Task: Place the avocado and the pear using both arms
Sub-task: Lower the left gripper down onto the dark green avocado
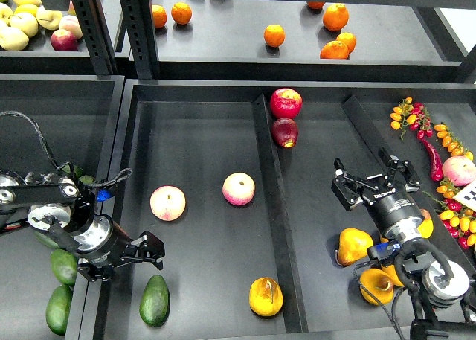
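Note:
The dark green avocado lies at the front left of the middle tray. My left gripper hangs just above and left of it, open and empty. The golden pear with a reddish-brown blotch lies at the front of the same tray, close to the divider. My right gripper is over the right compartment, open and empty, well up and right of the pear.
Two pink-yellow peaches lie mid-tray. Two red fruits sit at the divider's far end. More pears lie beside my right arm, and paler avocados in the left bin. Tomatoes and chili are at right, oranges on the upper shelf.

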Robot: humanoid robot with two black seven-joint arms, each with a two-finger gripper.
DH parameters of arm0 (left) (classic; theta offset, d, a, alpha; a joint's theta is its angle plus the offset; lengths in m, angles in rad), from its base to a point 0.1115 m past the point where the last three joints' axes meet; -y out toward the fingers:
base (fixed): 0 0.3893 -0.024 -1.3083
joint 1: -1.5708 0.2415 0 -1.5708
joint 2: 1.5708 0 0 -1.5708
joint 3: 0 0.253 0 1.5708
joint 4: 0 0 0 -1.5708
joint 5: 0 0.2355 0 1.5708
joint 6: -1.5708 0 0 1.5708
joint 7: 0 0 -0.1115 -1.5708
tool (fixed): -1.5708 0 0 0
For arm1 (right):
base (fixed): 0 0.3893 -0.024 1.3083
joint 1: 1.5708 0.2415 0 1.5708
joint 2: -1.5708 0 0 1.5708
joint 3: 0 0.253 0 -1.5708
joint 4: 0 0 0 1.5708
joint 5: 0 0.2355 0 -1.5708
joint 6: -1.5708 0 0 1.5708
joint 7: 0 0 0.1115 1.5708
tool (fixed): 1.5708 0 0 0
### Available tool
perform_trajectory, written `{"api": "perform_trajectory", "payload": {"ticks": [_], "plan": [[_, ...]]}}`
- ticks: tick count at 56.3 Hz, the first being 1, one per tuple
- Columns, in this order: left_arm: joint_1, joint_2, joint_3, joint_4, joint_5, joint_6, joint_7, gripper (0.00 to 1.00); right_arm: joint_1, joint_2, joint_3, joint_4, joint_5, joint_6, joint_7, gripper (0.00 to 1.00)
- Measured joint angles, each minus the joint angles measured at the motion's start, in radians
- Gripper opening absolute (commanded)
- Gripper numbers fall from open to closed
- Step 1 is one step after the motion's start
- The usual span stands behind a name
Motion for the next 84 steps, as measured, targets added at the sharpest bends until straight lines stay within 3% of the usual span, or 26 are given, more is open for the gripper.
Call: {"api": "perform_trajectory", "payload": {"ticks": [27,84], "plan": [[0.001,-0.136,0.039,0.124,0.008,0.000,0.000,1.00,0.000,0.000,0.001,-0.001,0.000,0.000,0.000,1.00],[0.063,-0.209,0.081,0.210,0.020,0.000,0.000,0.99,0.009,0.000,0.000,-0.005,0.000,0.000,-0.002,1.00]]}}
